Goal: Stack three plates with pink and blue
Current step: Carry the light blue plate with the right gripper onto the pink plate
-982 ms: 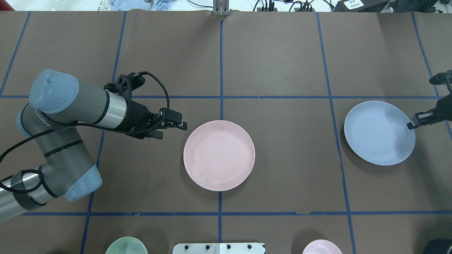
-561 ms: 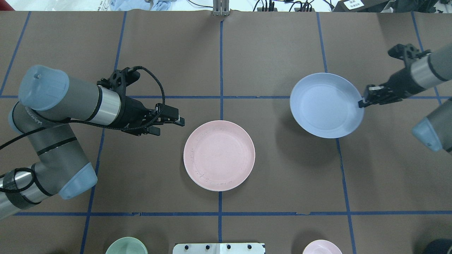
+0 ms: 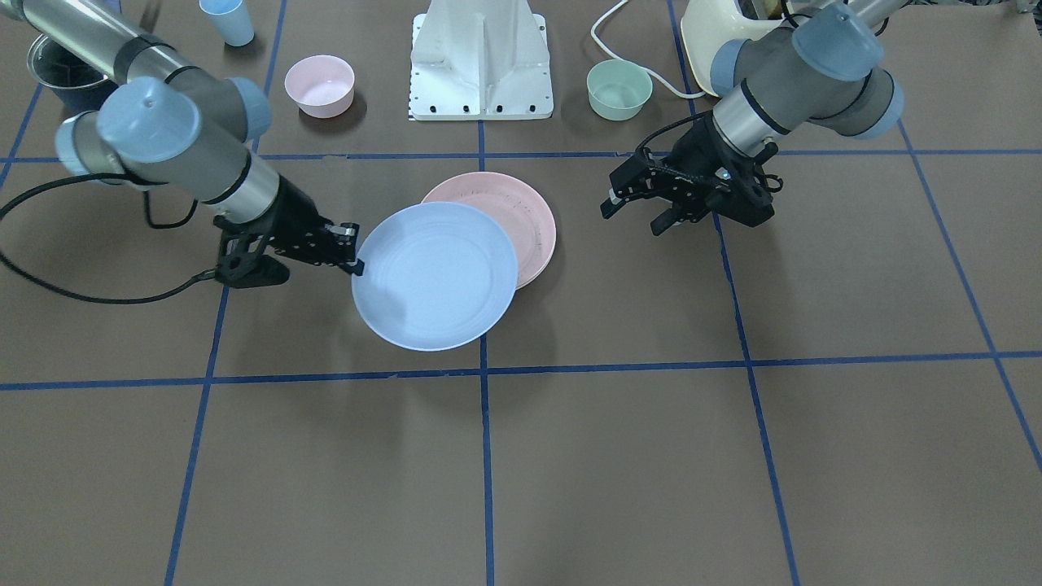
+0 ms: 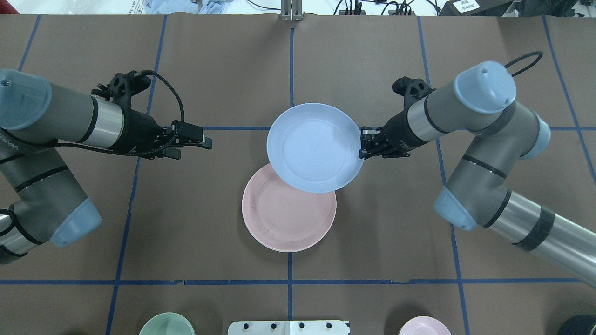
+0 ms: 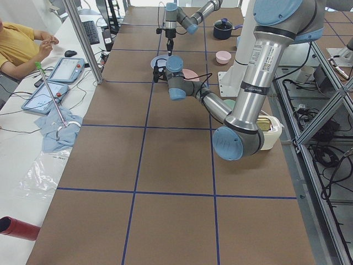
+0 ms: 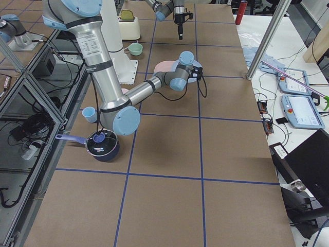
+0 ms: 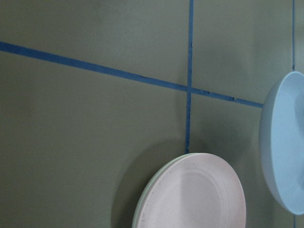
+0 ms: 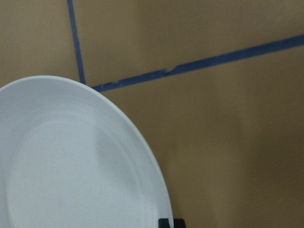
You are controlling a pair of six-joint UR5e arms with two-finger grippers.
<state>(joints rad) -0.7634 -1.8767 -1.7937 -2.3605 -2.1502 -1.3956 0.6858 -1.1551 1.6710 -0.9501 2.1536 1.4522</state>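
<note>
The right gripper (image 4: 362,151) is pinched on the right rim of the blue plate (image 4: 314,146) and holds it in the air, its near part overlapping the far rim of the pink plate (image 4: 288,218), which lies flat at the middle of the table (image 4: 372,232). The left gripper (image 4: 195,150) hangs to the left, well apart from both plates, jaws spread and holding nothing. To finish well, I would bring the blue plate nearer and slightly left until the 2 rims line up, keep it level, lower it until it seats, and only then let go, drawing the fingers out sideways so the stack is not dragged. The cream-white plate (image 7: 140,209) is almost wholly hidden: only a pale sliver shows under the pink one in the left wrist view, so 2 of the 3 seem stacked. How high the blue plate hangs, and how deep the fingers bite its rim, cannot be made out; the right wrist view cuts the fingertips off.
</note>
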